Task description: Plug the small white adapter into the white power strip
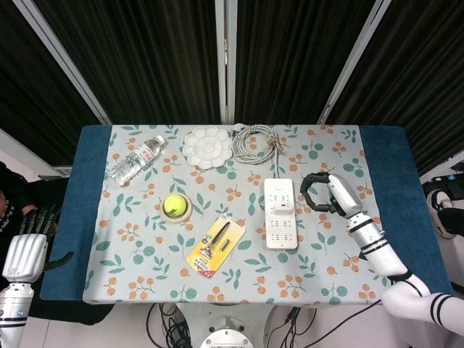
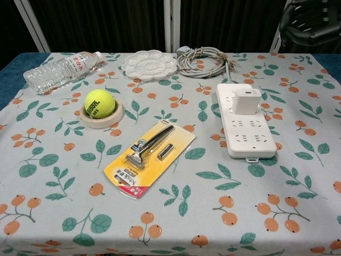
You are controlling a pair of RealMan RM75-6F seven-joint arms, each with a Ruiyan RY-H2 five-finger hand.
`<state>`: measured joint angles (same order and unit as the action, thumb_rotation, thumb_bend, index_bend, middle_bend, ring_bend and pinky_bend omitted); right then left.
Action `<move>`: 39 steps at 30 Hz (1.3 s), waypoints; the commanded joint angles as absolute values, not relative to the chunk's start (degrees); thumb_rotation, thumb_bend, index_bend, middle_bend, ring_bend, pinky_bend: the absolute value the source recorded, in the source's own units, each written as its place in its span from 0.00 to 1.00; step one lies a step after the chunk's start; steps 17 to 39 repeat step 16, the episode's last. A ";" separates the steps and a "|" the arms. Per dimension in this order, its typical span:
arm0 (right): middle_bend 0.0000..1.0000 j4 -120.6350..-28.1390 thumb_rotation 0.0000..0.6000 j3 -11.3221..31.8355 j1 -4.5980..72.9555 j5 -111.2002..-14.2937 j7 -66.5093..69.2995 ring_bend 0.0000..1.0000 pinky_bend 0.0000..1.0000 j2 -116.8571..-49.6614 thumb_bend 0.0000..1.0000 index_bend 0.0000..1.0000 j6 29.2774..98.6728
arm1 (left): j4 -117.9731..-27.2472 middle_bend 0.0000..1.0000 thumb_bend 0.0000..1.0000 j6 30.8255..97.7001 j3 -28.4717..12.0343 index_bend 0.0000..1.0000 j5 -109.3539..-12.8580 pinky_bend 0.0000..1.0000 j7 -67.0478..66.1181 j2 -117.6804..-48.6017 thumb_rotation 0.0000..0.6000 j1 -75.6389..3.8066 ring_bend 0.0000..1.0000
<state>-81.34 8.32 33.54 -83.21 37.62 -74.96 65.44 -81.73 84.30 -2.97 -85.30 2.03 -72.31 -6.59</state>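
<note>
The white power strip (image 1: 280,223) (image 2: 245,125) lies on the floral tablecloth right of centre. The small white adapter (image 1: 283,205) (image 2: 245,101) stands plugged into the strip's far end. My right hand (image 1: 325,193) (image 2: 310,22) hovers to the right of the strip, apart from it, its dark fingers curled with nothing in them. My left hand (image 1: 27,250) hangs off the table's left edge, holding nothing, fingers extended.
A razor in yellow packaging (image 2: 147,157) lies mid-table. A tennis ball (image 2: 100,103) sits in a tape ring. A water bottle (image 2: 57,69), a white paint palette (image 2: 149,64) and a coiled cable (image 2: 203,55) line the far side.
</note>
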 commanded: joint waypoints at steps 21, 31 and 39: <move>0.00 -91.19 1.00 1.18 10.96 -79.32 1.82 0.00 0.00 -68.20 0.22 0.00 87.80 | -84.13 0.00 0.12 86.61 -3.53 0.01 -85.64 0.00 -3.59 -72.61 1.00 -6.15 0.00; 0.00 -91.19 1.00 1.18 10.96 -79.32 1.82 0.00 0.00 -68.20 0.22 0.00 87.80 | -84.13 0.00 0.12 86.61 -3.53 0.01 -85.64 0.00 -3.59 -72.61 1.00 -6.15 0.00; 0.00 -91.19 1.00 1.18 10.96 -79.32 1.82 0.00 0.00 -68.20 0.22 0.00 87.80 | -84.13 0.00 0.12 86.61 -3.53 0.01 -85.64 0.00 -3.59 -72.61 1.00 -6.15 0.00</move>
